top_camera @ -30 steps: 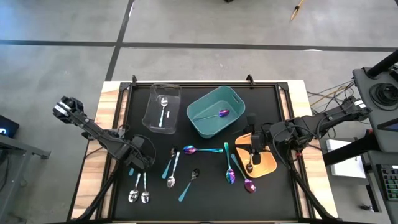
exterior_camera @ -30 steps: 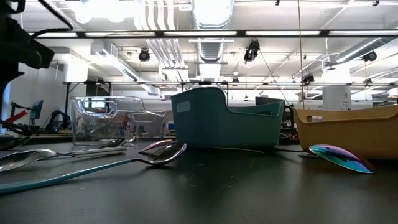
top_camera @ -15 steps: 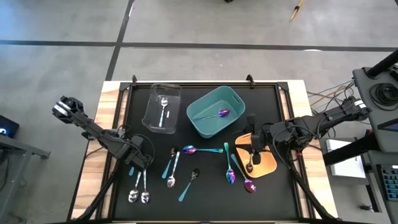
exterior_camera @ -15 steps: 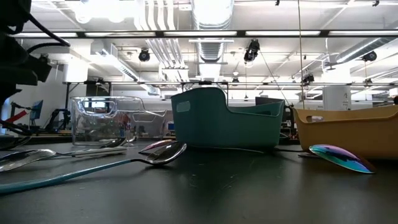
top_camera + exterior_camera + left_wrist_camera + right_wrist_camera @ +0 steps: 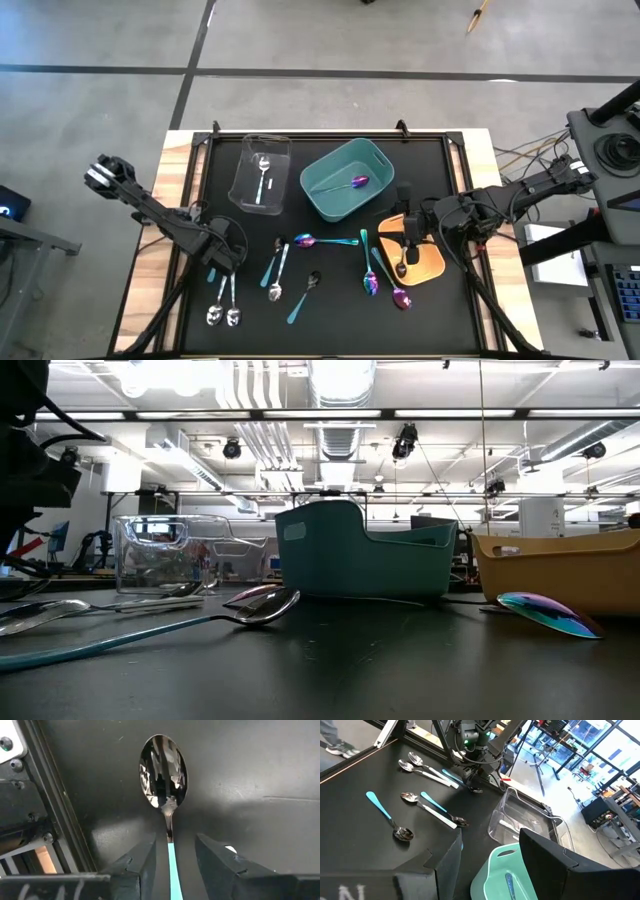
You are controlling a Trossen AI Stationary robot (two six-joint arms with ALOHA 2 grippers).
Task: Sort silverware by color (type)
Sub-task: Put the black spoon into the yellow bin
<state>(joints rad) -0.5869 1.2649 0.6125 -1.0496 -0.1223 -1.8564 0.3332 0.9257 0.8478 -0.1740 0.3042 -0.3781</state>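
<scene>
A teal-handled spoon lies flat on the black mat near its left edge. My left gripper points down over it, open, one finger on each side of the teal handle just behind the bowl, clear of it. In the high view this gripper hides most of the spoon. Several more pieces of silverware lie on the mat: silver spoons, teal-handled ones and iridescent ones. My right gripper hangs open over the orange bin, holding nothing.
A clear bin at the far left holds a silver spoon. The teal bin beside it holds an iridescent spoon. A dark spoon lies in the orange bin. The mat's raised frame runs close beside my left gripper.
My left gripper has come down toward the teal-handled spoon on the mat. The spoon and the other silverware lie where they did.
</scene>
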